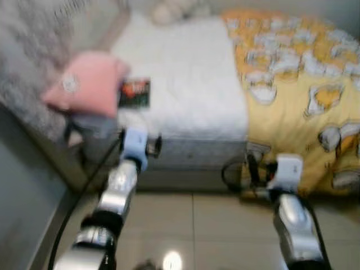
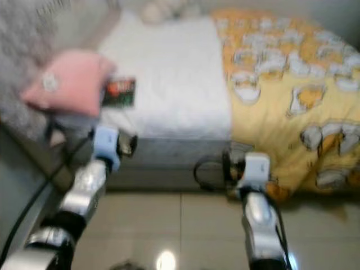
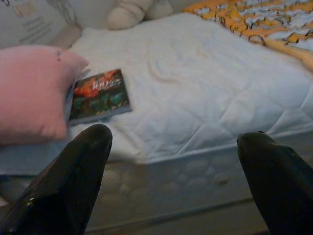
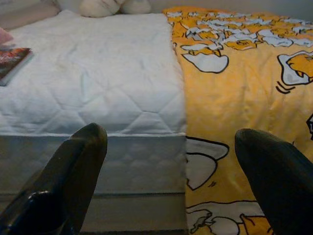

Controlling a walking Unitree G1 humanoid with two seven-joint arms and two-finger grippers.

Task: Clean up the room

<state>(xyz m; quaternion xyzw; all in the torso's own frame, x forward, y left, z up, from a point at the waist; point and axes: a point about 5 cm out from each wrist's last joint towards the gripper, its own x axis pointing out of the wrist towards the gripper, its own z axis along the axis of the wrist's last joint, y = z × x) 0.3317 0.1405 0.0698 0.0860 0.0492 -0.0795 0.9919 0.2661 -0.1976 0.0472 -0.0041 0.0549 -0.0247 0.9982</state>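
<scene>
Ahead of me sits a bed (image 1: 185, 84) with a bare white quilted mattress (image 3: 195, 98); head views are blurred. A yellow cartoon-print blanket (image 4: 244, 88) covers my right side of the bed and hangs over the near edge toward the tiled floor (image 1: 191, 230).

A pink pillow (image 3: 29, 90) lies at the near left corner of the mattress. A book (image 3: 98, 95) with a dark, colourful cover lies flat just beside it, one edge tucked against or under the pillow, can't tell which. A pale plush toy (image 3: 132, 12) rests at the far end of the mattress.

My left gripper (image 3: 176, 142) is held out low in front of the mattress's near edge, below the book, fingers spread wide, nothing between them. My right gripper (image 4: 173, 142) is level with the near edge too, where the blanket's edge meets the bare mattress, also released and holding nothing. Neither touches the bed.

A grey textured surface runs along my left side, too blurred to identify.
</scene>
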